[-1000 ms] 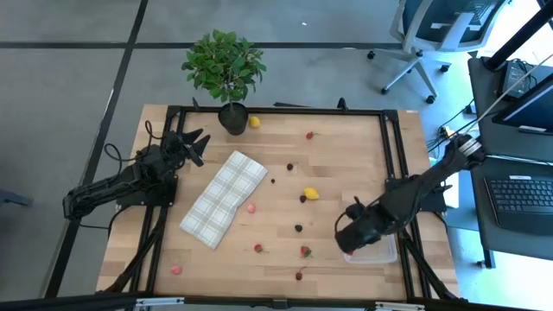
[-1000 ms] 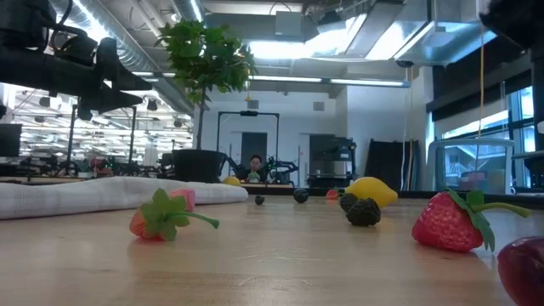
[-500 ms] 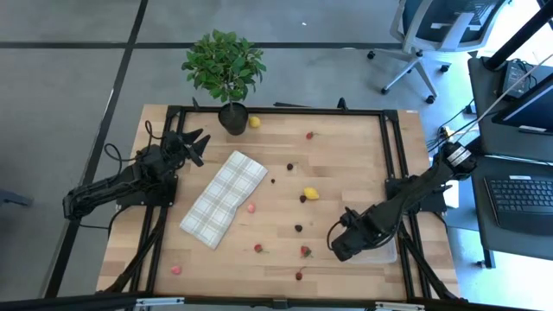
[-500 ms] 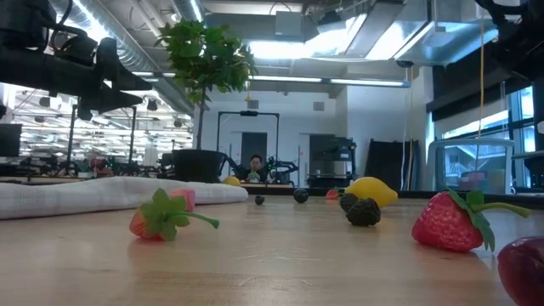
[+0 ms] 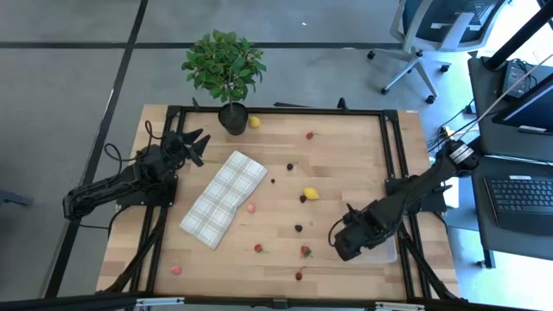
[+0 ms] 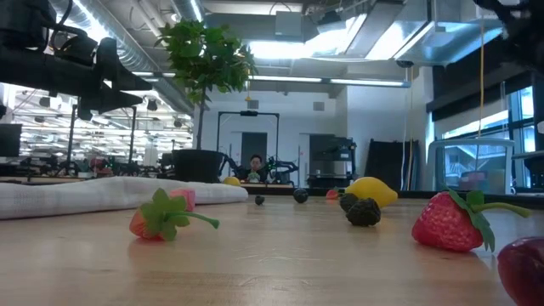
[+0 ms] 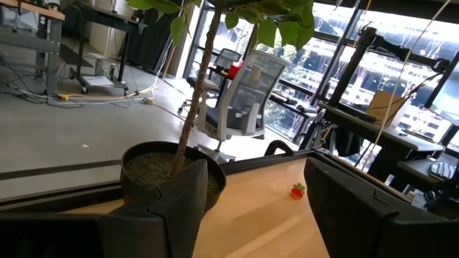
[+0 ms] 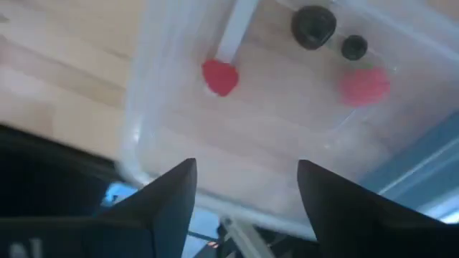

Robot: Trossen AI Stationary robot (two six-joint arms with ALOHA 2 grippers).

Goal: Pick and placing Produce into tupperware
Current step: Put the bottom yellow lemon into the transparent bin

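In the high view the right gripper (image 5: 344, 244) covers most of the tupperware (image 5: 385, 253). In the low view a dark red piece (image 6: 525, 270) is cut off by the picture's corner. The pieces inside the tupperware look blurred in the right wrist view.

The table (image 5: 346, 164) is pale wood with a black frame. Left of its middle lies a cloth (image 5: 224, 198) — white with grey plaid. The plant (image 5: 223, 65) behind it is green in a black pot. Right of the cloth, a yellow lemon (image 5: 311, 193), dark berries (image 5: 298, 228), red strawberries (image 5: 305, 251). The tub (image 8: 287, 107) is clear — red, pink and black pieces inside.
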